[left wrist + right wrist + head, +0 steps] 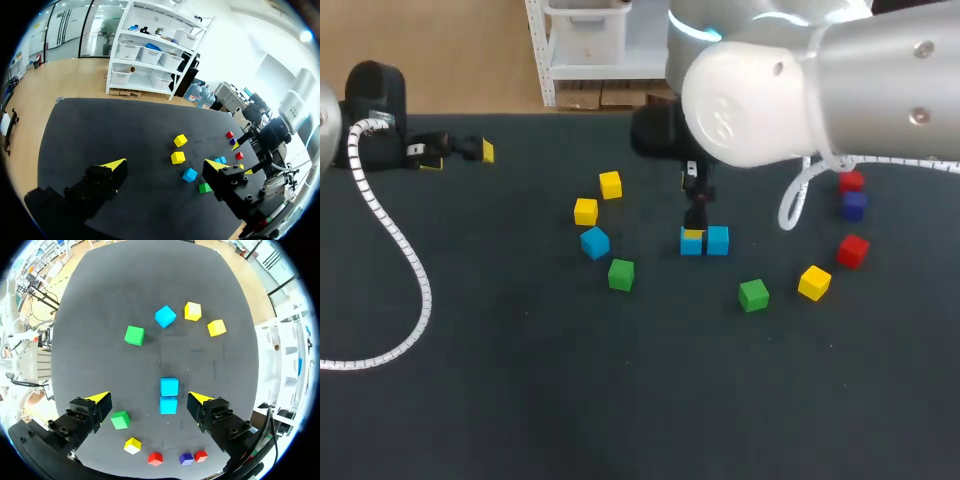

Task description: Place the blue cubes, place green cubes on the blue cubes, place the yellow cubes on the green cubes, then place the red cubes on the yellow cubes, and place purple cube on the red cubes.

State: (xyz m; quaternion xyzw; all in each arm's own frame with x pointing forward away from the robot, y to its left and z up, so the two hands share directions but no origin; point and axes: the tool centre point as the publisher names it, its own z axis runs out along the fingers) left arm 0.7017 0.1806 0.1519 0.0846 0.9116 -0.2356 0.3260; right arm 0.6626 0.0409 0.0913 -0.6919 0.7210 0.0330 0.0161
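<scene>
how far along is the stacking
Early. Done: two blue cubes sit side by side. In hand: nothing; the right gripper hangs open over them. Left: a third blue cube lies apart, and the green cubes, yellow cubes, red cubes and purple cube lie loose, nothing stacked.

blue pair [717, 240] close together | third blue cube [595, 242] apart | purple cube [854, 205] beside red cube [851, 181]

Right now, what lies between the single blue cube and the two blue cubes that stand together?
Nothing: only bare black table lies between the single blue cube and the blue pair. The head view shows this, the right wrist view too.
</scene>
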